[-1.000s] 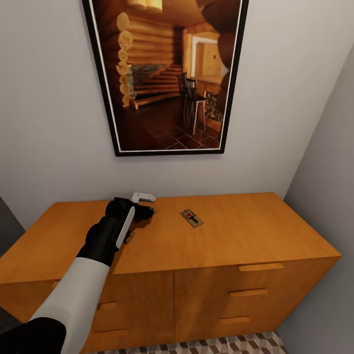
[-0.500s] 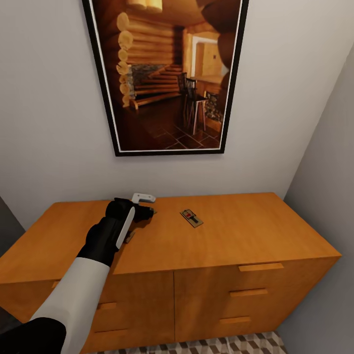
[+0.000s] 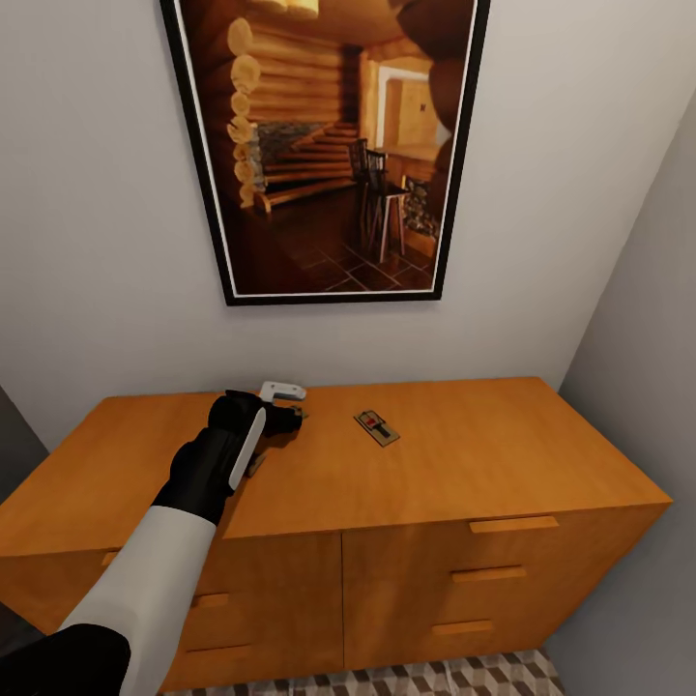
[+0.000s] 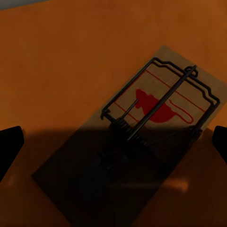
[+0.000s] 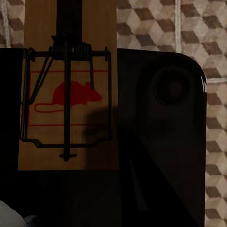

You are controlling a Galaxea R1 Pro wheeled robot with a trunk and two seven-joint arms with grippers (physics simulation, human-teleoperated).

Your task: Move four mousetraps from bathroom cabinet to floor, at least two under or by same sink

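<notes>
On the orange-brown cabinet [image 3: 503,454] lies one mousetrap [image 3: 376,427], flat and free, right of my left gripper [image 3: 288,416]. My left gripper [image 4: 113,144] is open and low over a second mousetrap [image 4: 156,111]. That trap lies between the dark fingertips [image 4: 9,146], which do not touch it. A third mousetrap [image 5: 68,99], with a red mouse print, hangs in front of the robot's black base and the tiled bathroom floor [image 5: 156,23]. My right gripper [image 5: 69,23] is shut on its end with the mouse print.
A large framed picture [image 3: 329,145] hangs on the white wall above the cabinet. A grey wall [image 3: 648,319] closes in at the right. Drawer handles [image 3: 512,525] line the cabinet front. A small brown piece [image 3: 256,466] pokes out beside my left forearm.
</notes>
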